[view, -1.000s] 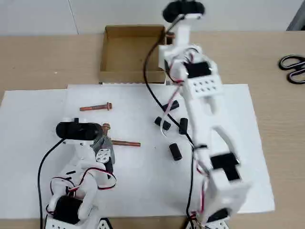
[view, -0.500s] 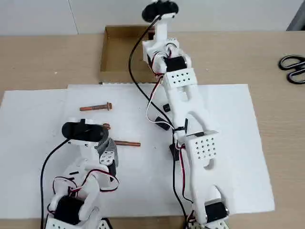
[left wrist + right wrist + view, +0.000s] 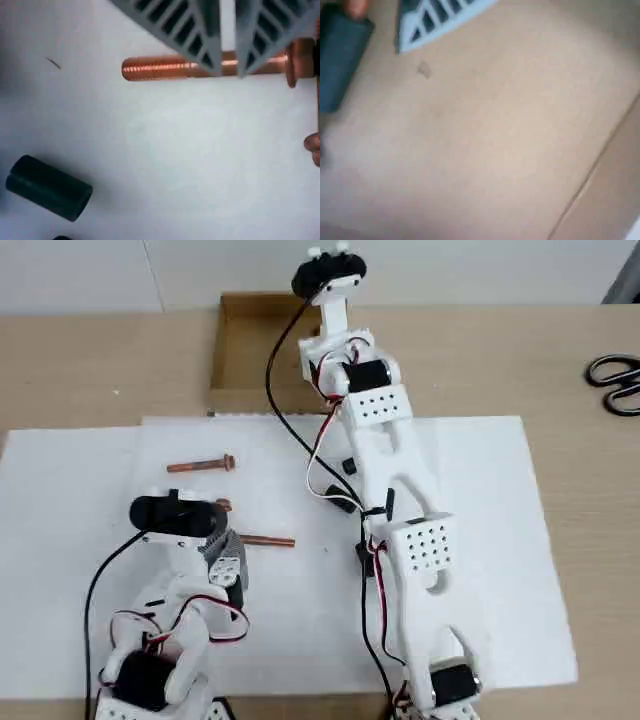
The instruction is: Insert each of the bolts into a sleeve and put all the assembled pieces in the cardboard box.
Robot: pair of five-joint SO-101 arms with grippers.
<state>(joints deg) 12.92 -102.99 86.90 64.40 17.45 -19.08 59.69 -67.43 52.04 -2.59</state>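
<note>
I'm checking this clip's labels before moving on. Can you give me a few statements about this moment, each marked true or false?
1. The right arm is stretched out over the cardboard box. True.
2. The scissors lie inside the cardboard box. False: they lie on the bare table, far to the side of the box.
3. A copper bolt lies on the white paper at the left gripper. True.
4. Every bolt sits in a sleeve. False: the copper bolt and a second bolt lie bare on the paper, and a black sleeve lies apart from them.
</note>
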